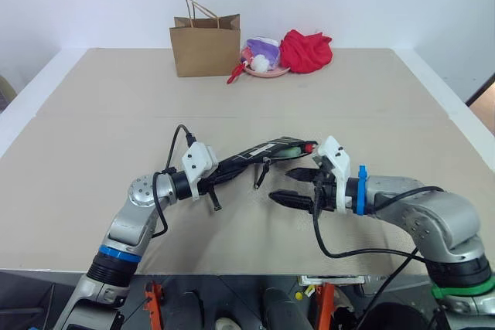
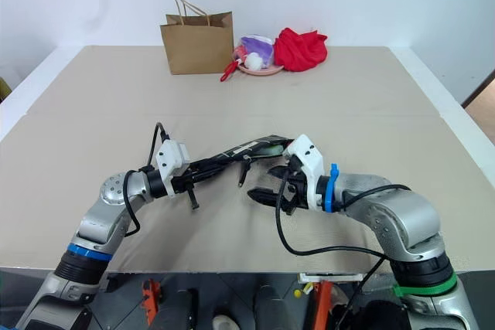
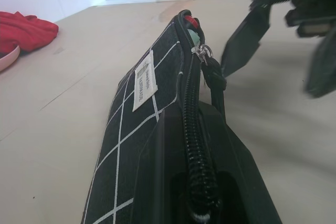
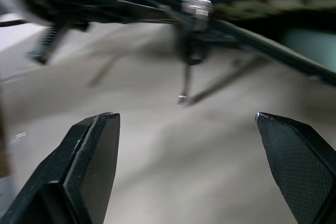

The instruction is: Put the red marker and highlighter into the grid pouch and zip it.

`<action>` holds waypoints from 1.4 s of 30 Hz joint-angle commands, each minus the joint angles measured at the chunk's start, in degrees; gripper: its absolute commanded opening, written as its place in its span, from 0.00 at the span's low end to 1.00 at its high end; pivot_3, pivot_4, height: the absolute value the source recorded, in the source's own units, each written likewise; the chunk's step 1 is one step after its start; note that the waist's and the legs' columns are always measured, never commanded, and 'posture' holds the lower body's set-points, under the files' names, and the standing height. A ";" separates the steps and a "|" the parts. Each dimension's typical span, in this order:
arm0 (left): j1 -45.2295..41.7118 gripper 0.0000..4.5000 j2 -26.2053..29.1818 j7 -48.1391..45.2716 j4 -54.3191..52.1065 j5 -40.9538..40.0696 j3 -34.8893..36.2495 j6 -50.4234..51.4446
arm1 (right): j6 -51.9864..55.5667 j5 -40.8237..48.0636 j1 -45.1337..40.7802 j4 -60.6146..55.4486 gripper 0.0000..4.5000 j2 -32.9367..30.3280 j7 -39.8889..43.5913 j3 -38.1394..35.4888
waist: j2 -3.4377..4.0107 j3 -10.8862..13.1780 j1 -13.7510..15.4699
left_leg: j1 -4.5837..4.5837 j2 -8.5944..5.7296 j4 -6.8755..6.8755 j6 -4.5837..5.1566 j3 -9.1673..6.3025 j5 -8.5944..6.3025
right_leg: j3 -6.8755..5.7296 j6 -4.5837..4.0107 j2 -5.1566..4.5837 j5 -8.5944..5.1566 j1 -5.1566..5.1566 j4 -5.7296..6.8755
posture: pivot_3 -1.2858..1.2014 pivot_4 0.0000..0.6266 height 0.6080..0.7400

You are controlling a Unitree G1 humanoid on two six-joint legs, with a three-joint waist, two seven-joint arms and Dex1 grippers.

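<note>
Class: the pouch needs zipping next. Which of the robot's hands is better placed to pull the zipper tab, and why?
The right hand: it is open and empty beside the hanging zipper tab, while the left hand is shut on the pouch, holding it up.

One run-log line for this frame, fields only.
left gripper: shut on grid pouch | right gripper: open, under pouch | zipper pull: hanging, zip part open | red marker: tip showing inside

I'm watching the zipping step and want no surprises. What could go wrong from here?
1. The black fabric grid pouch with white lines is pinched at one end only by the left end effector; a pull could twist it or slip it free.
2. The dangling metal zipper pull is thin; the open right end effector could close beside it.
3. The red marker tip and the pale highlighter cap sit at the open end and could jam the slider.
</note>
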 commanded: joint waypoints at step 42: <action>-0.53 0.00 -0.14 1.30 -2.81 -0.04 0.35 -0.35 | -3.37 -2.12 -4.24 3.78 0.01 -3.73 -2.67 -9.13 | 0.01 0.01 0.03 | -0.01 0.00 -0.11 0.01 -0.02 -0.01 | 0.00 -0.03 0.00 -0.08 -0.01 0.00 | 0.52 0.24 1.00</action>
